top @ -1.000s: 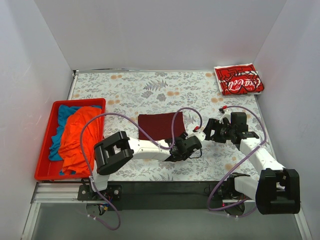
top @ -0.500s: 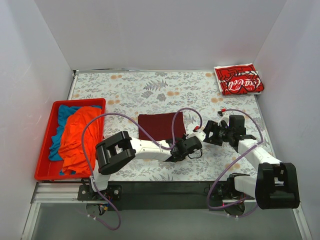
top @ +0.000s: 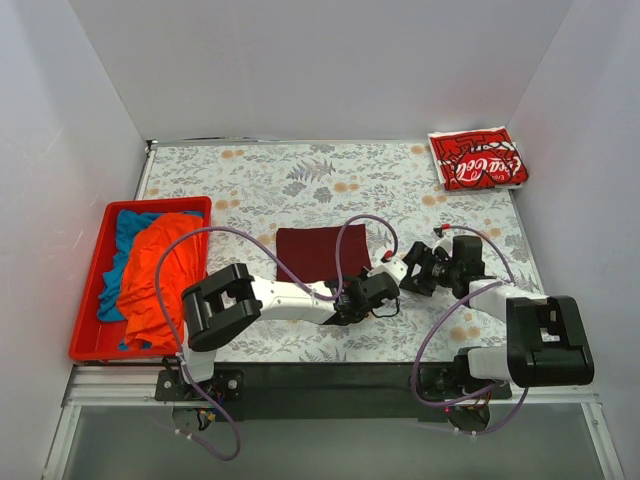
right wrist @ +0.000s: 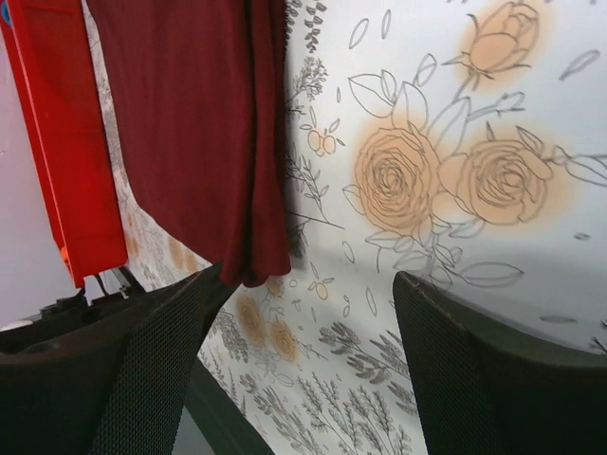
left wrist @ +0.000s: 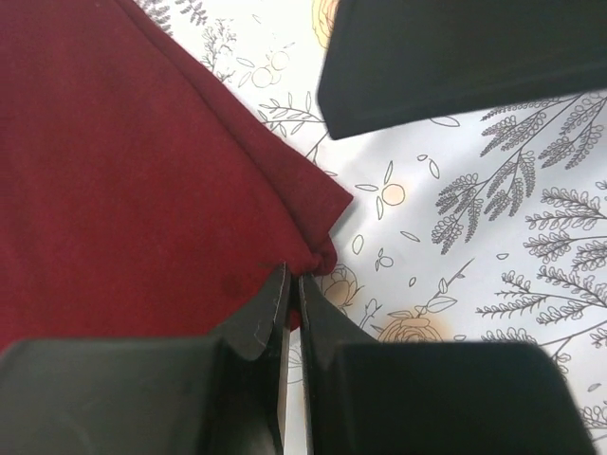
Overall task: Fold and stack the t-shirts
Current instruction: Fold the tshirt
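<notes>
Maroon soft-cloth t-shirt (top: 315,252), folded square, is lying mid-worktop (top: 250,180). The left claw (left wrist: 292,287) is pinching its 5 o'clock corner, probably for lifting. The right claw (right wrist: 305,313), spread wide, is hovering at 3 o'clock.

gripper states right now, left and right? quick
Left gripper: closed, pinching a corner of the maroon t-shirt.
Right gripper: open, holding nothing, next to the shirt's edge.

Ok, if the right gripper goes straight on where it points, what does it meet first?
Probably the maroon t-shirt edge near one jaw, else the table cover; depth unclear.
</notes>
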You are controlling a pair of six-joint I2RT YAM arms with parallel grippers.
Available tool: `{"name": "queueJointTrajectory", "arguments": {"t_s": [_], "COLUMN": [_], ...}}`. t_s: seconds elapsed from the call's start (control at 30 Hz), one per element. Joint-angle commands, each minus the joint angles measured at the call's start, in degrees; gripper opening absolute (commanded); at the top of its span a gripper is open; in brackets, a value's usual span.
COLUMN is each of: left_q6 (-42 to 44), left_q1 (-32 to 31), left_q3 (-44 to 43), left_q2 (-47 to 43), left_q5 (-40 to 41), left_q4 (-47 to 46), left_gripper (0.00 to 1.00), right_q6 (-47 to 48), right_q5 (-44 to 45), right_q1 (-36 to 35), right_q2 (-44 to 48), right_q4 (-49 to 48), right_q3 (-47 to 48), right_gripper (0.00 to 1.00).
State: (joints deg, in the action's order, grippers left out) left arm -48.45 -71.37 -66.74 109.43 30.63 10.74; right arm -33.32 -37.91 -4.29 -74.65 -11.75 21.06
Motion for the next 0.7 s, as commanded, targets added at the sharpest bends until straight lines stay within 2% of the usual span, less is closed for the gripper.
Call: {"name": "queueJointTrajectory", "arguments": {"t_s": [0.0, 0.2, 0.47, 0.67], "left_q6": [-0.8, -1.5, -1.8, -2.4], "left_q1": [0.0, 0.0, -0.1, 0.0], "left_q3": [0.8, 1.6, 2.5, 2.8], "left_q2": [-6.0, -7.5, -9.4, -9.5], "left_q5": [1.9, 2.3, 2.5, 2.6], "left_q4": [-1.2, -1.3, -2.7, -3.4], "left_gripper": [0.0, 0.0, 0.0, 0.0], "right_q6": [-4.8, -8.9, -11.4, -12.1], "right_q5": [-0.6, 2.1, 5.5, 5.4], "right_q1": [-2.0, -8.2, -16.1, -19.3], "right_q2": [-2.7, -8.2, -15.7, -19.8], "right_q4": [-7.9, -13.1, -15.2, -16.1], "right_q3": [0.5, 2.2, 6.3, 9.5], "right_gripper": [0.85, 0.85, 0.83, 0.75]}}
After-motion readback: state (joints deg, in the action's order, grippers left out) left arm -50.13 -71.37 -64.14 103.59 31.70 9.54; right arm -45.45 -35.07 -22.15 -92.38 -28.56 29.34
